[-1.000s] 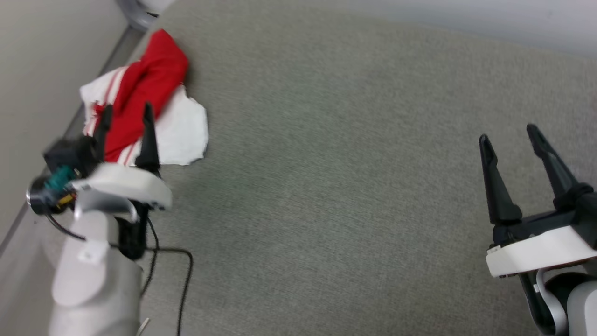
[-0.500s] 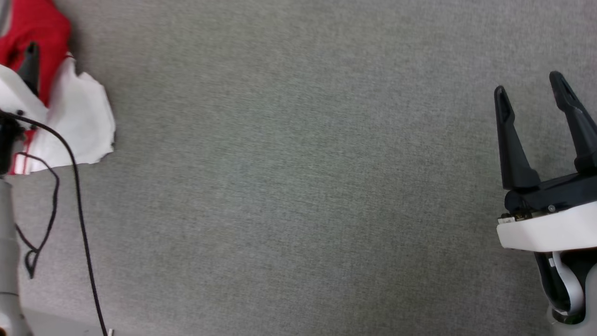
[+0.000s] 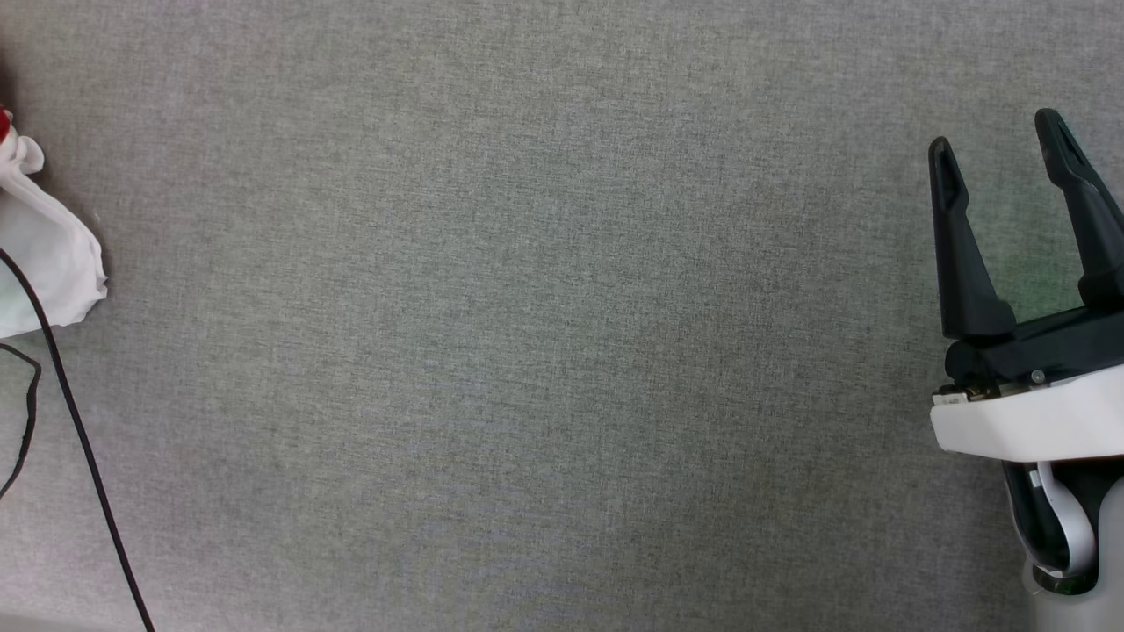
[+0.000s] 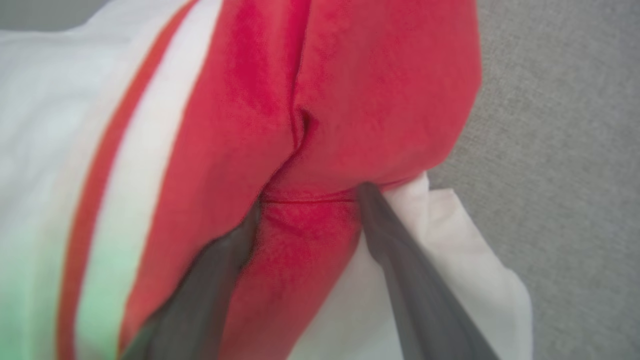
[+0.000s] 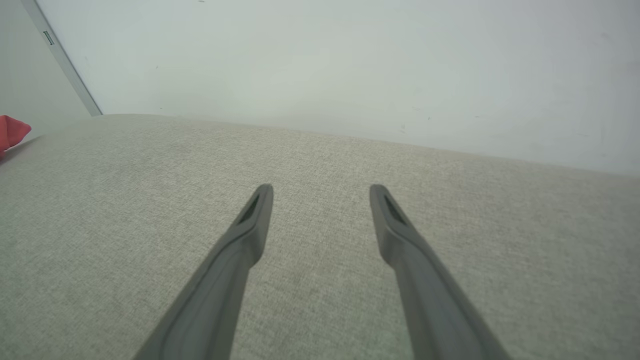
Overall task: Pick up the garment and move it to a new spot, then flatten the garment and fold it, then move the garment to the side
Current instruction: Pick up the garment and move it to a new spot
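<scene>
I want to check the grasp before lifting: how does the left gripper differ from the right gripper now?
The left gripper has its fingertips against the garment, with a red fold between them; the right gripper has nothing between its fingers. The left gripper is at the cloth; the right gripper is over the bare grey surface, apart from the garment. Both have their fingers spread about equally.

Grey woven surface (image 3: 527, 351); red-white garment (image 3: 48, 263) bunched at left edge.
</scene>
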